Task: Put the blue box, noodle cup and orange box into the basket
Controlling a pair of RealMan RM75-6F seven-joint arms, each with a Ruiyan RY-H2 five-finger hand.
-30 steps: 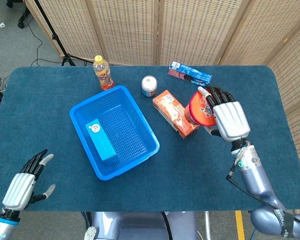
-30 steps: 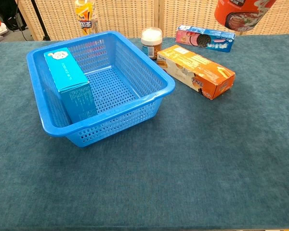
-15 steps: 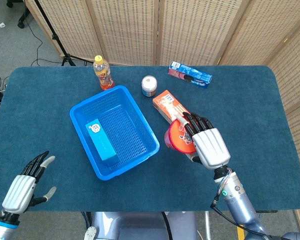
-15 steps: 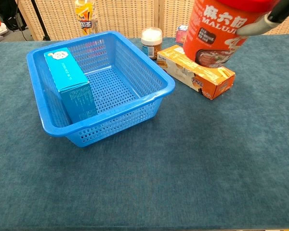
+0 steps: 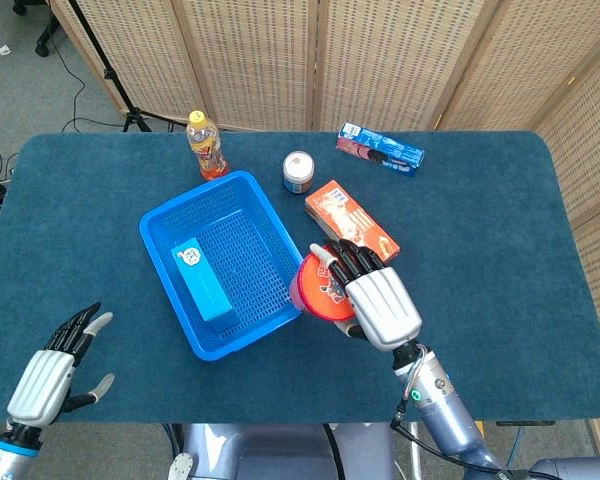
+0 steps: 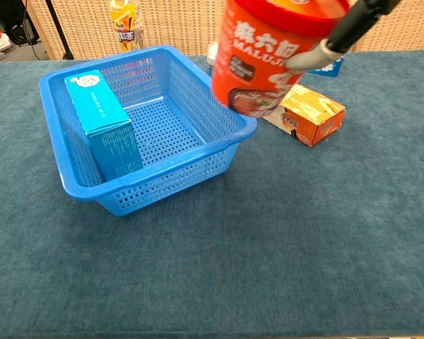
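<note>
Above basket's right rim we carry noodle cup (image 5: 317, 285), right hand (image 5: 378, 305) fingers wrapped round it. Blue box (image 5: 202, 279) already inside basket (image 5: 170, 218); orange box (image 5: 351, 220) waits on surface. Left hand (image 5: 42, 380) idle, fingers spread. Next: shift cup over interior, lower, let go.

basket (image 5: 166, 225): bright blue, perforated mesh walls
box in basket (image 6: 102, 122): turquoise, white round mark on top
noodle cup (image 6: 265, 56): red-orange, white lettering, food picture
box on table (image 6: 307, 113): orange with white
tablecloth (image 5: 500, 230): dark teal-blue
right hand (image 5: 375, 300): silver-white back, black fingers
</note>
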